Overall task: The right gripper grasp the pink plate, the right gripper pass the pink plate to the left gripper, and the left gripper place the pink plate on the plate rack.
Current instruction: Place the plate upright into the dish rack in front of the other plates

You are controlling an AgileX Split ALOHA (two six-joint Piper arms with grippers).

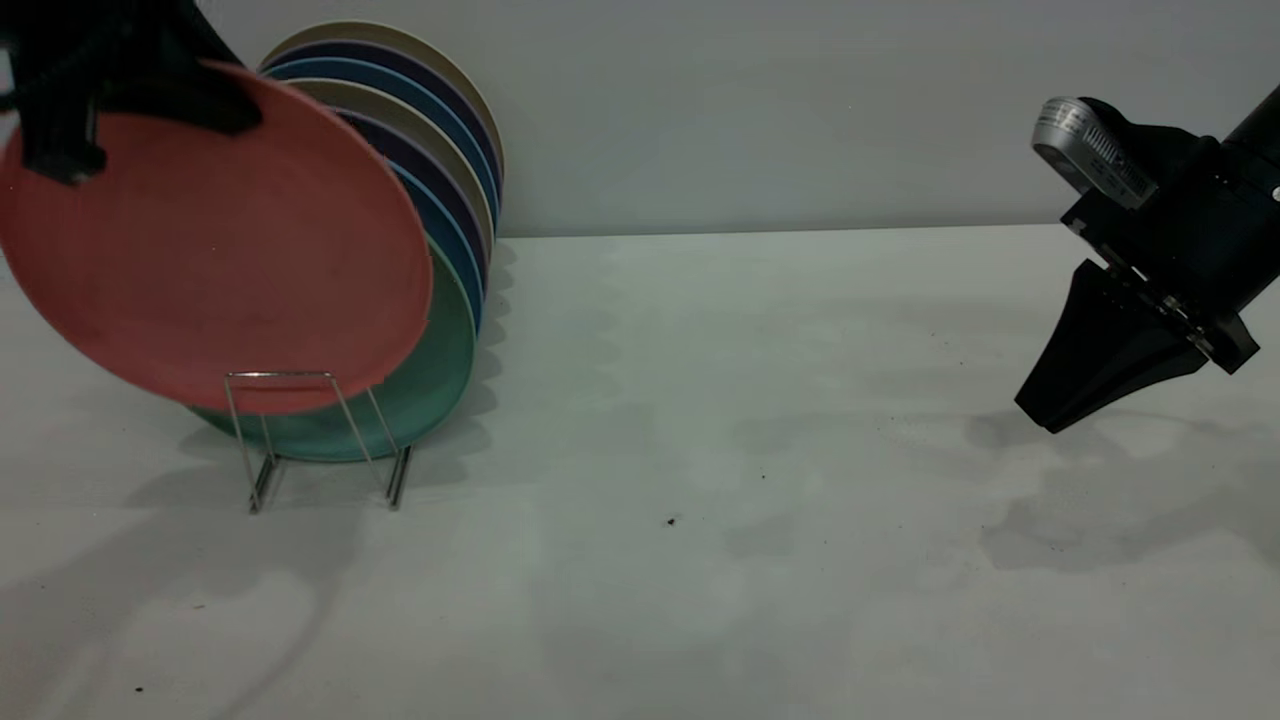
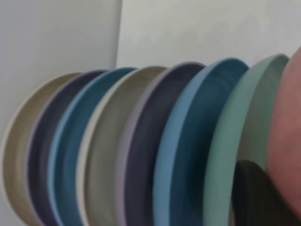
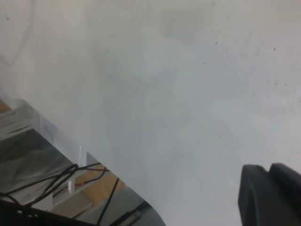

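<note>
The pink plate (image 1: 220, 250) hangs tilted at the far left, in front of the row of plates on the plate rack (image 1: 285, 430). My left gripper (image 1: 200, 100) is shut on the pink plate's upper rim. The plate's lower edge sits behind the rack's front wire loop, in front of the mint-green plate (image 1: 440, 370); I cannot tell whether it rests on the wires. In the left wrist view the pink plate (image 2: 287, 141) fills the edge beside one black finger (image 2: 254, 197). My right gripper (image 1: 1050, 405) is shut and empty, hovering above the table at the far right; its fingers (image 3: 270, 197) are pressed together.
Several plates, beige, dark purple and blue (image 1: 450, 150), stand upright in the rack behind the mint-green one; they also show in the left wrist view (image 2: 141, 150). The white table (image 1: 700, 450) stretches between rack and right gripper. The right wrist view shows the table's edge (image 3: 61, 136) and cables beyond.
</note>
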